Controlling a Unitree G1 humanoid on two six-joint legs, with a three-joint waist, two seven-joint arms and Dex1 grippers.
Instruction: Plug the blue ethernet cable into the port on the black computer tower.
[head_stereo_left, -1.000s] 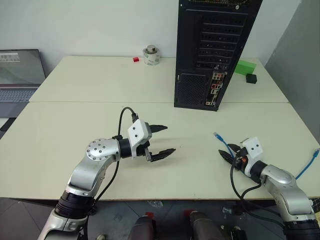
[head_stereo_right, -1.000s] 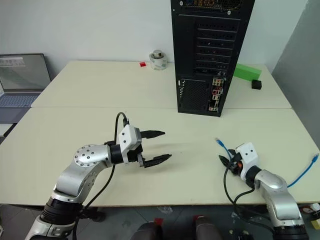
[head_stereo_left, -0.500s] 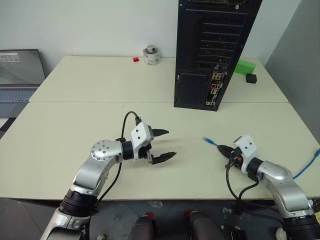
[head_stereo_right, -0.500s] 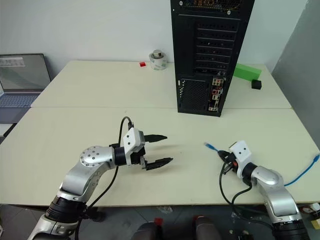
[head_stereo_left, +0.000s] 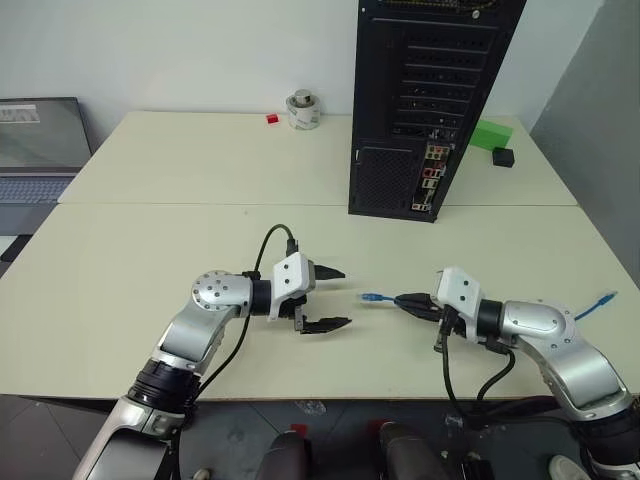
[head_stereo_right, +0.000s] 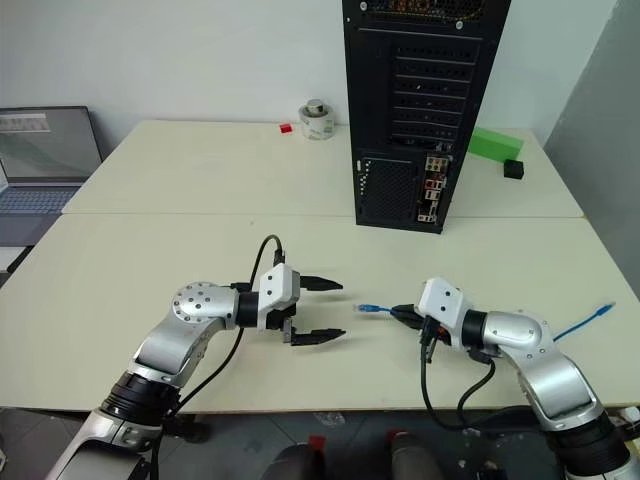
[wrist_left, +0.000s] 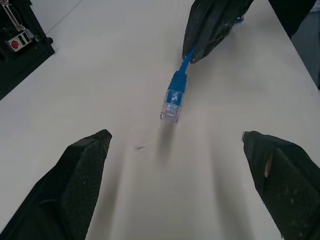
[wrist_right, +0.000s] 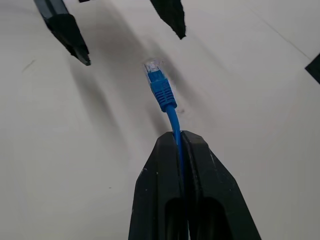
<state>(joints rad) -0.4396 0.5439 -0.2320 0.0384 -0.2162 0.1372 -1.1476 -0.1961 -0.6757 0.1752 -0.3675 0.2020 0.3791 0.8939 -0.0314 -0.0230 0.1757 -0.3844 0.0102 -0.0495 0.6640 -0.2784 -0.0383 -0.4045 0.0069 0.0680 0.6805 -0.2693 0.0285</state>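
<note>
Blue ethernet cable (head_stereo_left: 378, 298) sits pinched in the right pincer (head_stereo_left: 408, 302), whose 2 black fingers (wrist_right: 180, 165) are clenched on the cord just behind the plug; the clear plug (wrist_left: 171, 106) juts free past the fingertips, above the cream surface (head_stereo_left: 150, 250) and aimed toward 9 o'clock in the head views; the rest of the cord trails off behind the right arm, and its other end (head_stereo_left: 604, 297) lies near the surface's edge at 3 o'clock. Facing it, the left pincer (head_stereo_left: 338, 297) is released, its 2 fingers (wrist_left: 82, 165) spread wide and gripping nothing, tips pointing toward 3 o'clock; the plug hangs between the 2 pincers, near the left fingertips but apart from them. At 12 o'clock stands the black computer tower (head_stereo_left: 425, 90), upright on the far half of the surface, rear face toward the robot; the port (head_stereo_left: 432, 172) lies in the narrow strip of coloured connectors low on that face, well apart from the plug. Beyond, at 11 o'clock, are a roll of tape (head_stereo_left: 302, 110) and a small red block (head_stereo_left: 271, 119); a green block (head_stereo_left: 490, 134) and a small black box (head_stereo_left: 502, 157) sit just right of the tower; a laptop (head_stereo_left: 38, 140) is at 9 o'clock.
</note>
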